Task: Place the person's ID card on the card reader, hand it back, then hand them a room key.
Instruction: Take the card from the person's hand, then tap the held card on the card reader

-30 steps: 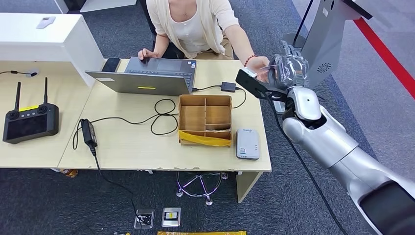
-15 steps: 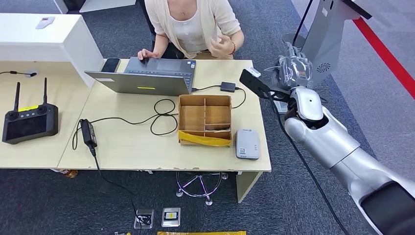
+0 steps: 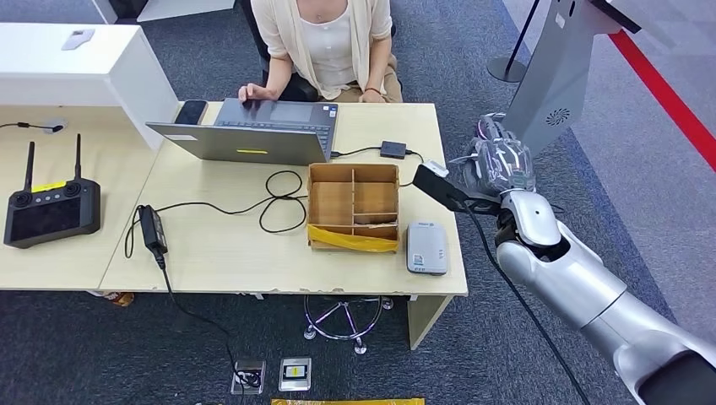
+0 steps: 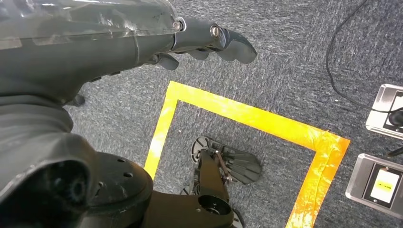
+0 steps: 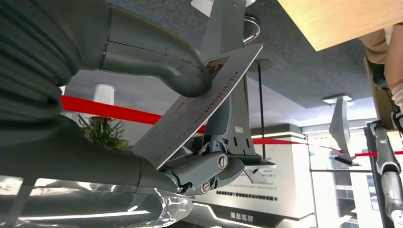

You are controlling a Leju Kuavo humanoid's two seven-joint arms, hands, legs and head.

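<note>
Pale wood forms the desk (image 3: 228,245) on which the work is being done, and reading from its left side across, a black remote controller (image 3: 51,207), an open laptop (image 3: 253,131) with a person (image 3: 325,42) seated behind it, a divided cardboard box (image 3: 353,207) and, just beside that box near the front edge, the grey card reader (image 3: 427,247) are lying in turn. The right hand (image 3: 498,160) is hovering off the desk's right edge, beyond and to the right of the reader, and is pinching the ID card (image 5: 199,107) between its thumb (image 5: 157,59) and the darker fingers (image 5: 209,164) beneath it. The card is sitting tilted in that pinch, not flat. The step in hand is judged to be carrying the card to the reader: the operator is advised to level the card, bring it over the reader's top face and set it down squarely, without clipping the box wall. The right arm is reaching forward, with the wrist raised. The left hand (image 4: 142,42) is hanging over the carpet, fingers extended and holding nothing.
</note>
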